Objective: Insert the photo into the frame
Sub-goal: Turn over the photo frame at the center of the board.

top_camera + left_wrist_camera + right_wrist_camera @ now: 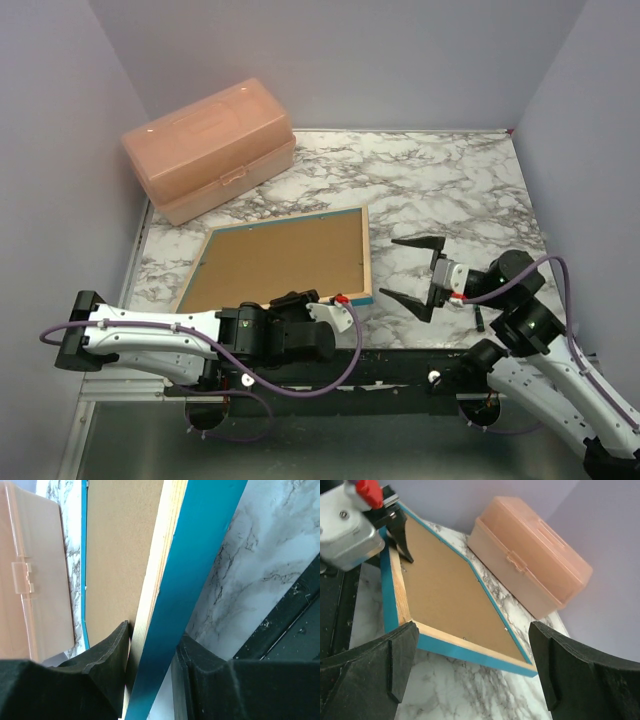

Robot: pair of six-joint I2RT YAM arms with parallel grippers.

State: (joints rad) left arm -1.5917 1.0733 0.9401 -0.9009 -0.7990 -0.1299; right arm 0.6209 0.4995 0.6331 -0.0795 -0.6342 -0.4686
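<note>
The frame (367, 255) is held with its light wood face up, its near side off the marble table, its blue sides showing, and a brown backing board (280, 262) fills it. My left gripper (332, 300) is shut on the frame's near rail by the near right corner. In the left wrist view the blue and wood rail (195, 565) runs between the pads (107, 655), beside the board (117, 555). My right gripper (408, 271) is open and empty just right of the frame. Its wrist view shows the frame's corner (470, 652) ahead of the jaws. The photo is not in view.
A translucent orange plastic box (210, 150) stands closed at the back left, close to the frame's far edge; it also shows in the right wrist view (530, 555). Lilac walls close in three sides. The table's black front edge (400, 360) runs under both grippers.
</note>
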